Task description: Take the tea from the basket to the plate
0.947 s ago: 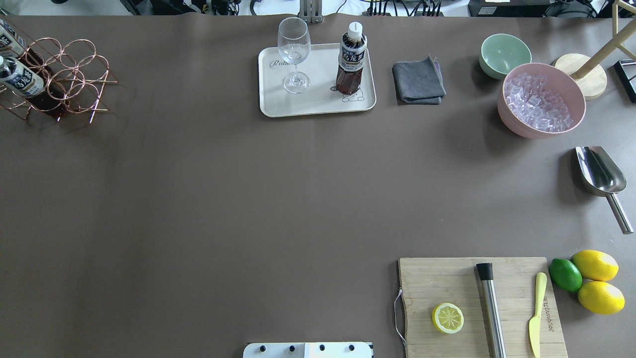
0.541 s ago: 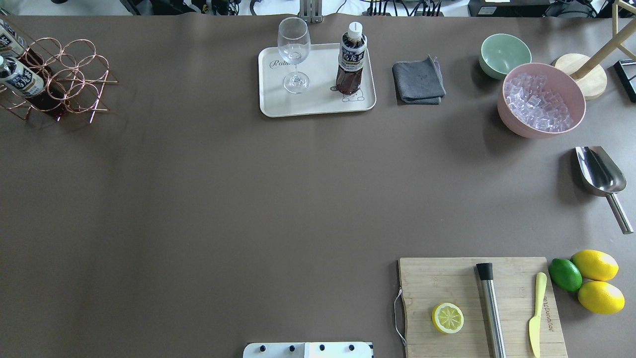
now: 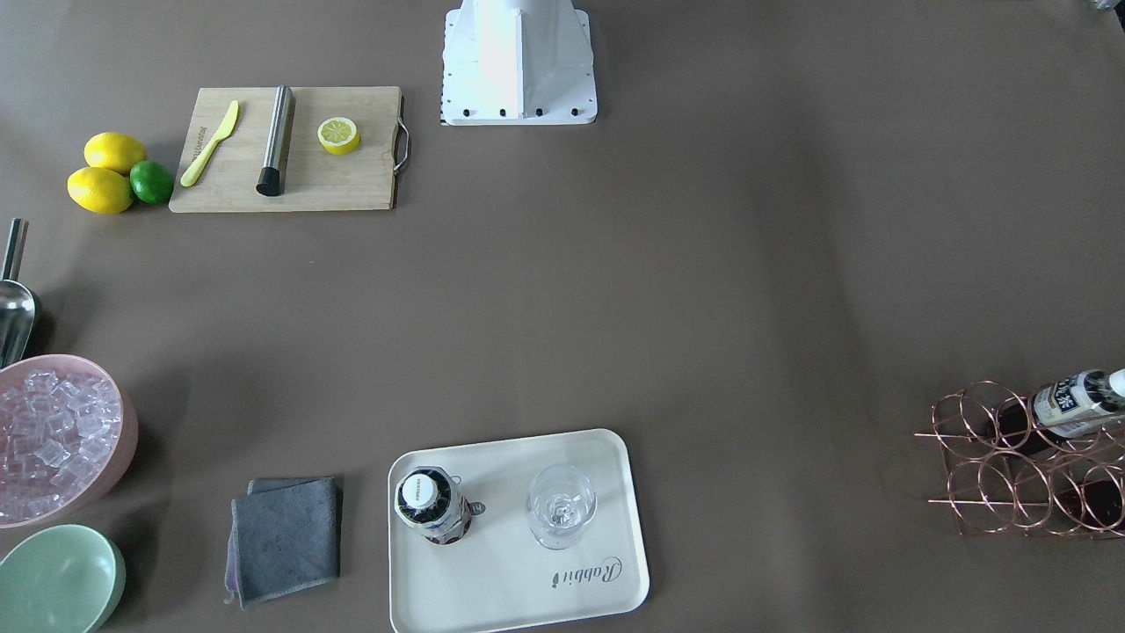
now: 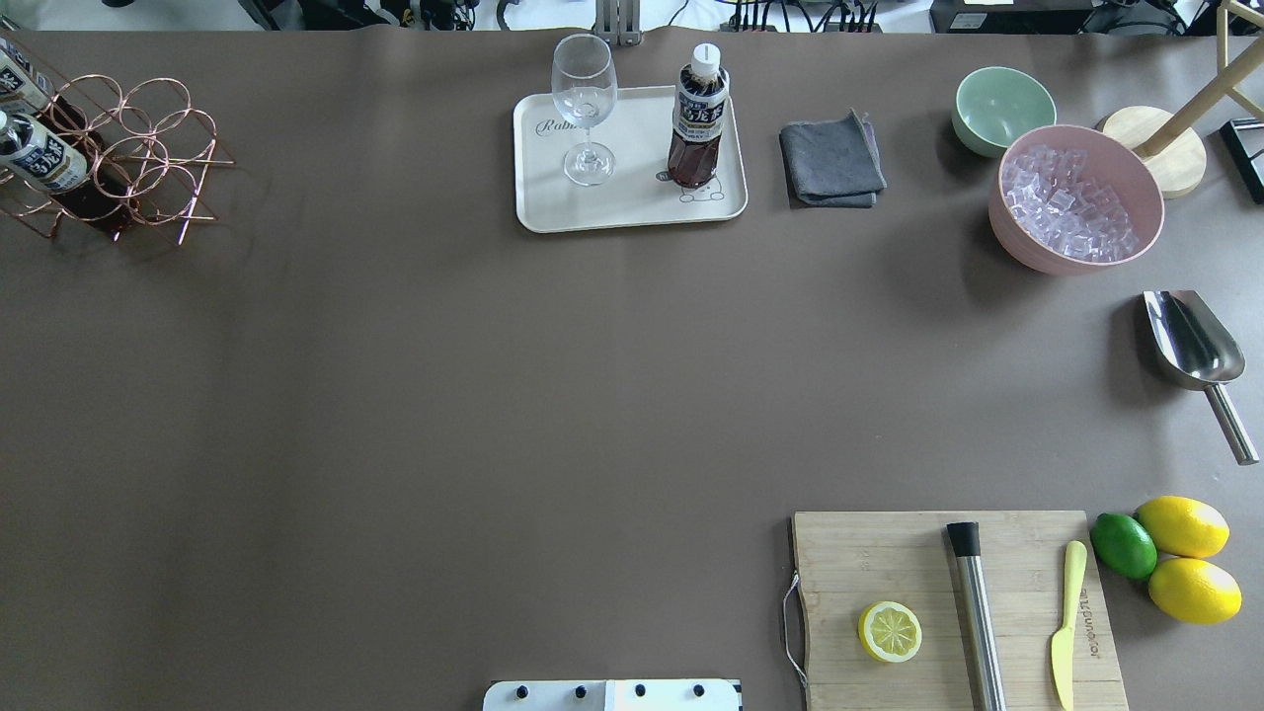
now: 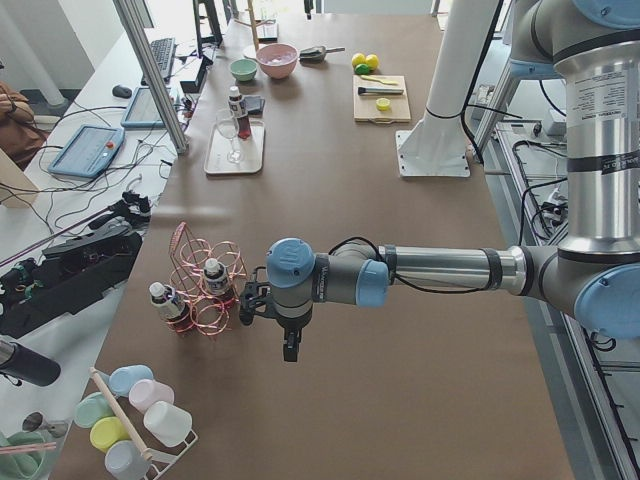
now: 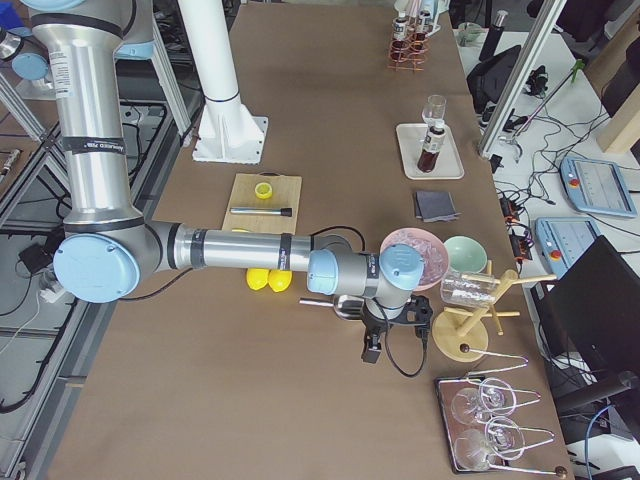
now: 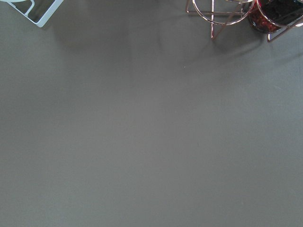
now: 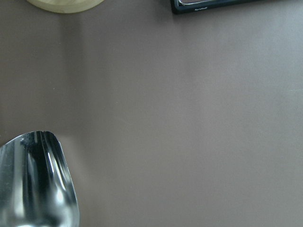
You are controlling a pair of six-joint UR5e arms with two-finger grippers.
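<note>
Cream plate [image 4: 632, 204] carries the tea [image 4: 697, 118], upright beside a wine glass [image 4: 585, 104].
Only the two side views catch the arms. The left gripper [image 5: 290, 345] hangs just beside the basket [image 5: 205, 283], and the right gripper [image 6: 370, 348] is near the pink bowl [image 6: 425, 242]; how their jaws stand I cannot tell. The overhead view shows two more bottles [image 4: 39, 158] standing upright in the basket's cells.

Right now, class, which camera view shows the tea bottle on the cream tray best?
The overhead exterior view: the tea bottle on the tray shows cap, label and dark tea. The front-facing view sees mostly its cap; both side views show it tiny; the wrist views miss it.
</note>
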